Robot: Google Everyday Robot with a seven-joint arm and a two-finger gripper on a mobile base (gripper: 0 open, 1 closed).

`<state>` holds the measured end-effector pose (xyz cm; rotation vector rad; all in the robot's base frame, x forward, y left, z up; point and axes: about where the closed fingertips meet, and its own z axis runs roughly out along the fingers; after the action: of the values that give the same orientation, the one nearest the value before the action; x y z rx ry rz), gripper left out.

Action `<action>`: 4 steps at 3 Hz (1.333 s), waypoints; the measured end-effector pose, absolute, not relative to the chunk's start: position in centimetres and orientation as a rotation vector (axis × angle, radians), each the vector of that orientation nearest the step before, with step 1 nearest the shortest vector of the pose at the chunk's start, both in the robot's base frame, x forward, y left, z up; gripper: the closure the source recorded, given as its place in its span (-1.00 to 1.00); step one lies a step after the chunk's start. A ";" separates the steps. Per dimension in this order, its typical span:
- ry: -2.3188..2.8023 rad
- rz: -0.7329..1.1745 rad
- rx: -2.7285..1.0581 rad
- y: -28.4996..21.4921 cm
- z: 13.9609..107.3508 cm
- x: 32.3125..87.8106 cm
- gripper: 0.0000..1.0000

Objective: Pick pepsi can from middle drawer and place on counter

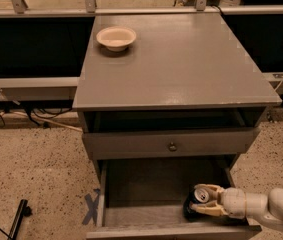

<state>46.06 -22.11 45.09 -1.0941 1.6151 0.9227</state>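
We see the pepsi can (200, 196) at the lower right of the frame, in the right front corner of the open middle drawer (141, 194), its silver top turned up towards us. The gripper (196, 198) reaches in from the right edge on a pale arm (281, 211) and grips the can, one finger (210, 188) above it and one below. The can is all the drawer holds; its grey floor lies bare to the left. Just above the drawer sits a shut drawer front (131, 145) with a small knob (172, 146). Higher up, the counter (181, 59) spreads wide, with a cream bowl (116, 37) near its upper left corner and open grey surface across the middle and right.
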 end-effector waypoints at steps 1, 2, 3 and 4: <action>1.468 0.915 -1.089 -22.1 52.0 45.0 1.00; 1.355 0.791 -1.172 -22.6 61.0 43.9 1.00; 1.279 0.654 -1.289 -23.1 70.5 44.2 1.00; 1.259 0.558 -1.409 -23.0 78.5 45.9 1.00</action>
<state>45.89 -22.99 78.51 -1.4085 1.2593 0.5584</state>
